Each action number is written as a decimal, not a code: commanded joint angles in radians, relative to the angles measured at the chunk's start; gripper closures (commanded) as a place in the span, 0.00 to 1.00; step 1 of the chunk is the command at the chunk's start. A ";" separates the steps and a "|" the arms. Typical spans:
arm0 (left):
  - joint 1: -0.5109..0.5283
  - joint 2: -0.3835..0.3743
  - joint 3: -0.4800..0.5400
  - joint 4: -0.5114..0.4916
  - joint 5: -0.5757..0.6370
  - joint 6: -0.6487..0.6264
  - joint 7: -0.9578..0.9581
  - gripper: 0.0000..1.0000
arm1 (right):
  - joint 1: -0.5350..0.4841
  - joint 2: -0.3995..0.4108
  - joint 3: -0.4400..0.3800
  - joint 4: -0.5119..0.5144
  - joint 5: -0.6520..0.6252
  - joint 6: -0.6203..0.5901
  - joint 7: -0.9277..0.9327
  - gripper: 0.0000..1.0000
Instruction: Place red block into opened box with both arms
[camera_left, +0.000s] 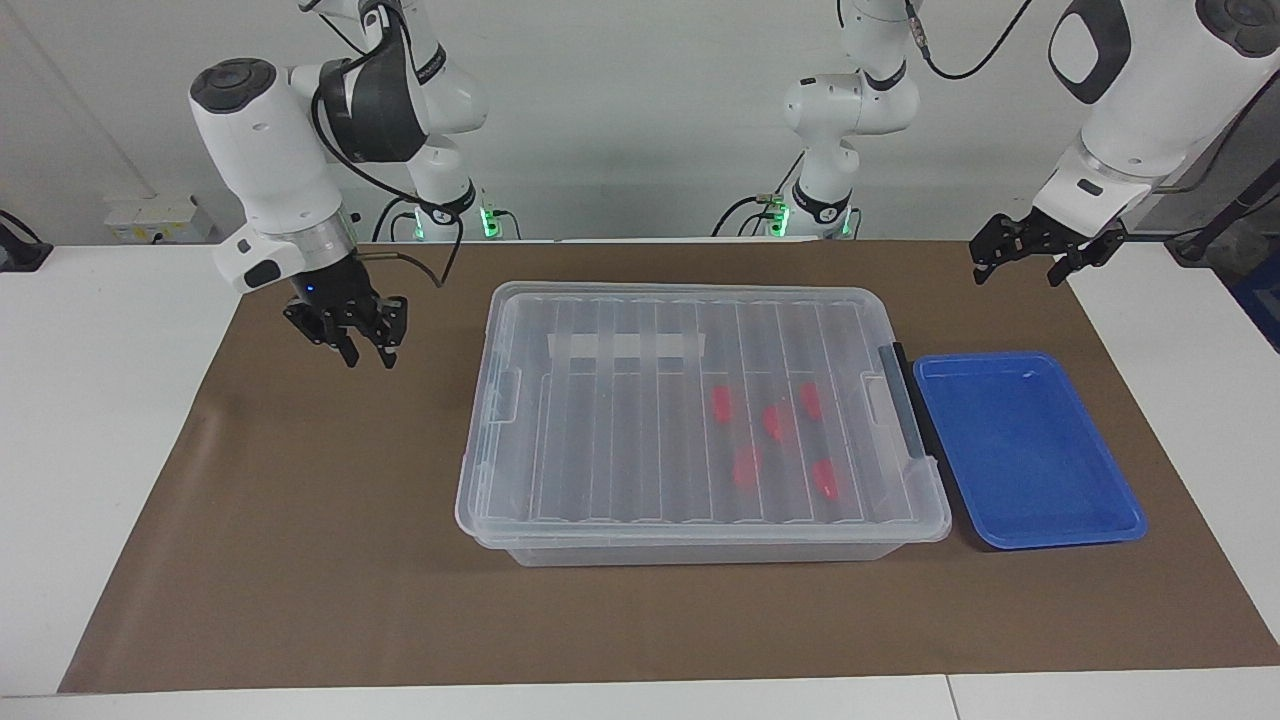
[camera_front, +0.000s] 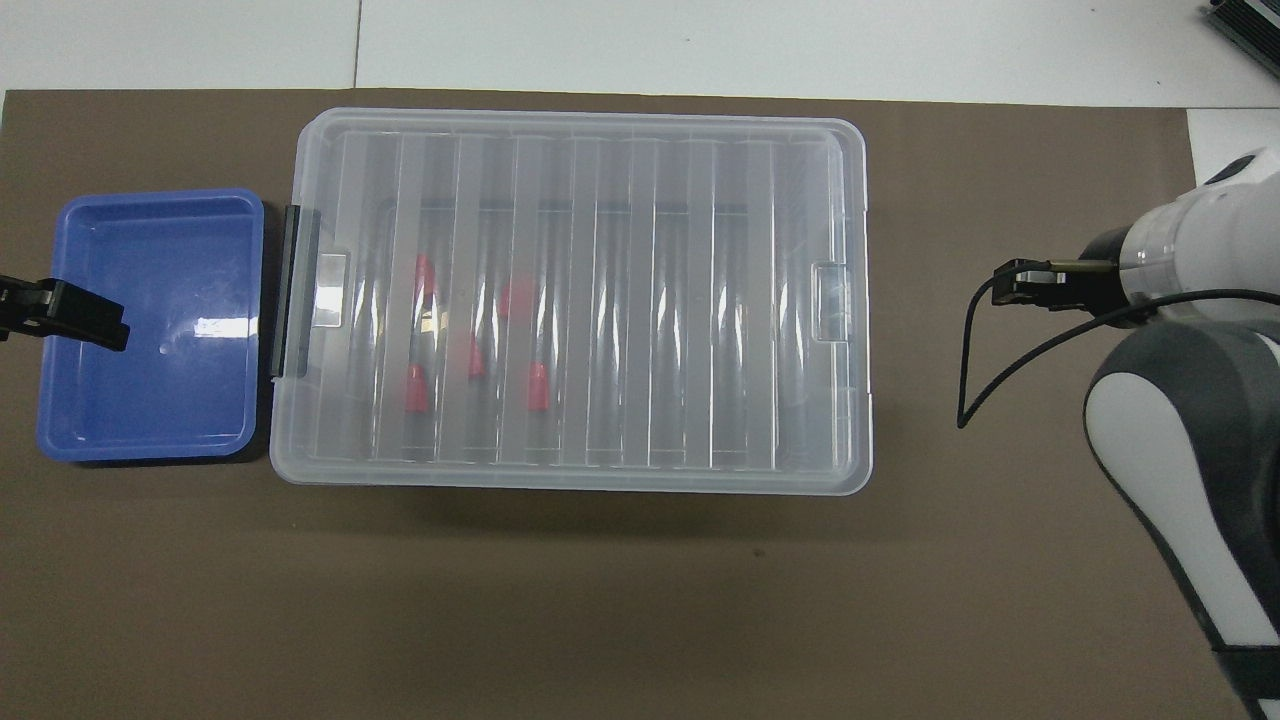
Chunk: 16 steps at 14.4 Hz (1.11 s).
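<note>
The box (camera_left: 700, 330) is a clear bin on the brown mat, and its ribbed lid (camera_front: 620, 200) lies flat on it. Several red blocks (camera_left: 773, 420) (camera_front: 518, 297) lie inside under the lid, toward the left arm's end. My right gripper (camera_left: 368, 356) (camera_front: 1012, 286) hangs open and empty over the bare mat, beside the box's end toward the right arm. My left gripper (camera_left: 1016, 272) (camera_front: 62, 314) is raised and open, holding nothing. In the overhead view it shows over the blue tray's edge.
A shallow blue tray (camera_left: 1030, 450) (camera_front: 150, 250) sits empty against the box's black latch (camera_left: 905, 400) at the left arm's end. A black cable (camera_front: 975, 370) loops from the right wrist over the mat. White table borders the mat (camera_left: 300, 560).
</note>
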 joint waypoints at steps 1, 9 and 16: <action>0.007 -0.010 0.002 0.006 -0.013 -0.019 0.013 0.00 | 0.006 -0.014 -0.020 0.117 -0.026 -0.145 0.028 0.00; 0.007 -0.010 0.002 0.006 -0.013 -0.019 0.013 0.00 | 0.035 0.037 -0.074 0.332 -0.044 -0.384 0.027 0.00; 0.007 -0.010 0.002 0.004 -0.013 -0.019 0.013 0.00 | 0.041 0.004 -0.092 0.277 -0.041 -0.408 0.031 0.00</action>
